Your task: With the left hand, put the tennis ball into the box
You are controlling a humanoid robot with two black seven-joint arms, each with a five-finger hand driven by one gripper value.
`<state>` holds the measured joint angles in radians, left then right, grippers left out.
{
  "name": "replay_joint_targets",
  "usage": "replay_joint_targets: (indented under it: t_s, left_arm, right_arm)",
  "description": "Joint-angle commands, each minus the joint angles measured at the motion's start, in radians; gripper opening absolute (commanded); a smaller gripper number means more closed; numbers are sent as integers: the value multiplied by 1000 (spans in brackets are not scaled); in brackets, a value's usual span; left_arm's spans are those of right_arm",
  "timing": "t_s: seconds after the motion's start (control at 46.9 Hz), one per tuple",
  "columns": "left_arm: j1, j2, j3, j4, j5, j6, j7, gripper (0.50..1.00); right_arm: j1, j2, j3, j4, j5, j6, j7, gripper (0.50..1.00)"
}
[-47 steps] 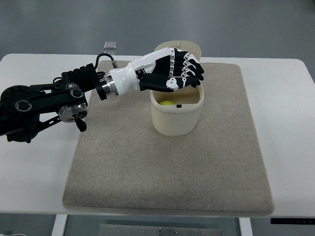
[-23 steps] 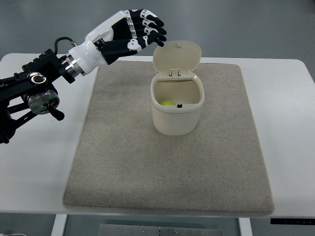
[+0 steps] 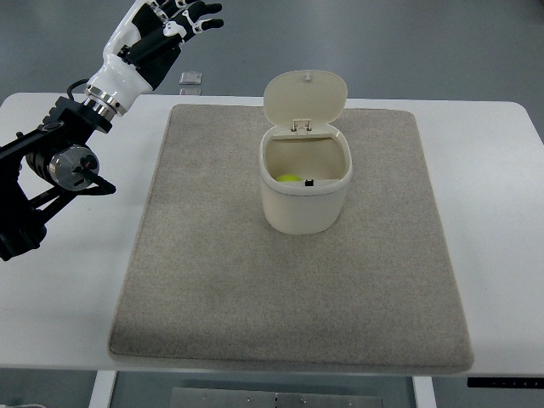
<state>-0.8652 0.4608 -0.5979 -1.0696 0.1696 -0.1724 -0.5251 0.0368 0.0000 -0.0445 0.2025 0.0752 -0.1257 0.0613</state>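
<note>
A cream box [image 3: 304, 210] stands on the beige mat with its hinged lid [image 3: 305, 98] tipped up at the back. Inside it, low on the left, a yellow-green tennis ball [image 3: 290, 179] shows. My left hand [image 3: 181, 19] is raised at the top left corner of the view, far up and left of the box, fingers spread and holding nothing. Its black arm runs down along the left edge. No right arm shows.
The beige mat [image 3: 289, 297] covers most of the white table [image 3: 501, 212]. A small grey object [image 3: 190, 78] lies on the floor beyond the table's far edge.
My left hand has pulled away from above the box, swinging up and to the left to the frame's top corner. The ball stays in the box.
</note>
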Motion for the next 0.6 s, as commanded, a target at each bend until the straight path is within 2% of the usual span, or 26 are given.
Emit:
replay_joint_targets:
  t_s: [0.0,0.149,0.192,0.277,0.363,0.469,0.512,0.533,0.576]
  left_arm:
    - [2,-46,-8,88,-5,1,0,692]
    - [2,-128,-91,259,-5,-1,2,703]
    - [2,-140,-106,275,-5,-3,2,728]
    - [3,-149,-111,283,-7,4,2,741]
    - [3,-166,-112,307,-33,5,2,808]
    - [2,-200,-114,408,-100,5,2,896]
    - [2,-212,-112,448,-128,2,0,964]
    - [2,-218,-112,463,-140,-1,0,981]
    - [2,-226,-112,487,-160,-4,2,986]
  right_arm:
    - [0,0,0,0,0,0,0,901]
    - [0,0,0,0,0,0,0,901]
    - [0,0,0,0,0,0,0,901]
    - [0,0,0,0,0,0,0,901]
    - [0,0,0,0,0,0,0,901]
    - [0,0,0,0,0,0,0,901]
    - [0,0,0,0,0,0,0,901]
    - [0,0,0,0,0,1,0,903]
    - [0,0,0,0,0,0,0,901]
